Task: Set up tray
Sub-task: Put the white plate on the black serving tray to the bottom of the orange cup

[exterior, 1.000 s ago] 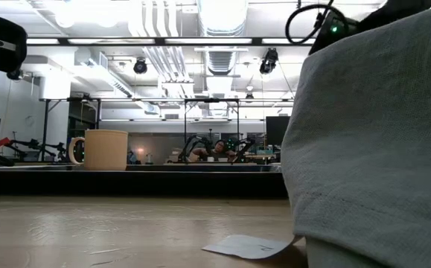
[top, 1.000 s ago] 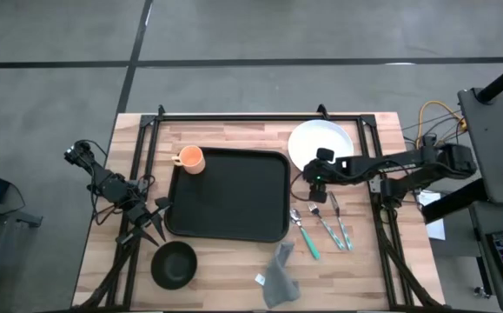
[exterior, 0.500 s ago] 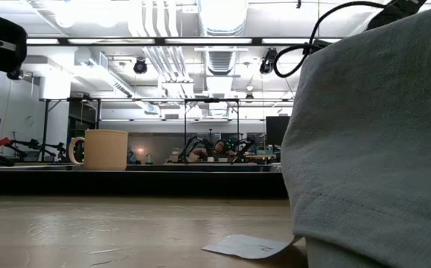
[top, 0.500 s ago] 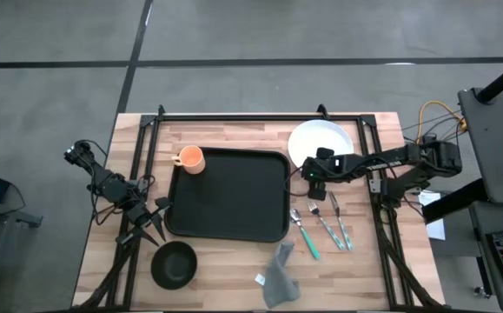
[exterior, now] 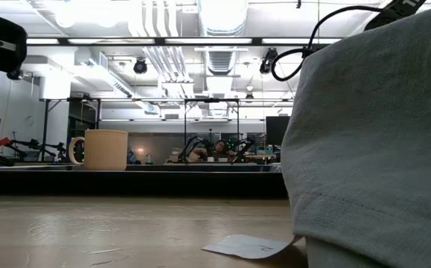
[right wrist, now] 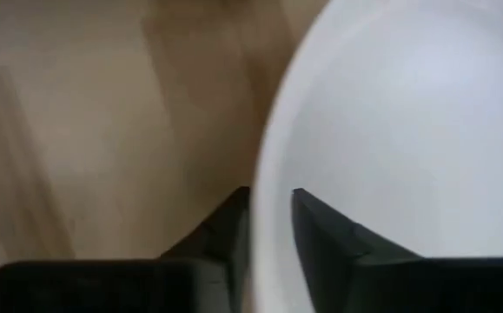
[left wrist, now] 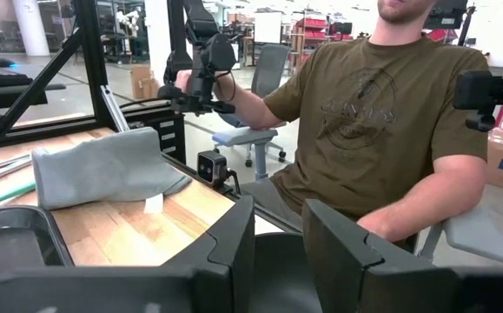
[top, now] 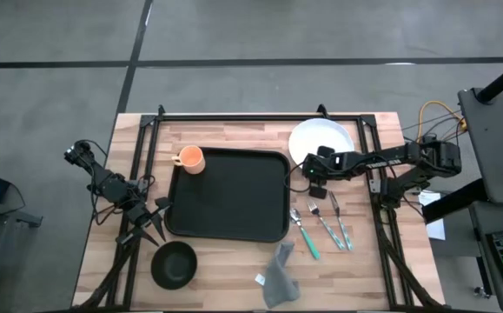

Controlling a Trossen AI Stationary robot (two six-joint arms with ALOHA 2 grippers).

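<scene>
Tray (top: 227, 194) flat at table centre, bare inside. Orange mug (top: 189, 159) at far-left corner of tray, on rim. White plate (top: 320, 142) on table just right of tray's far-right corner. Right gripper (top: 312, 173) low at plate's near-left edge, fingers (right wrist: 320, 239) pinched on plate rim, one each side. Fork, spoon, knife (top: 322, 224) right of tray, near side. Grey cloth (top: 278, 276) near edge. Black bowl (top: 174, 263) near-left. Left gripper (top: 149, 228) parked left of tray, fingers (left wrist: 342, 239) parted, grasping nothing. Seated person (left wrist: 381, 122) beyond table.
</scene>
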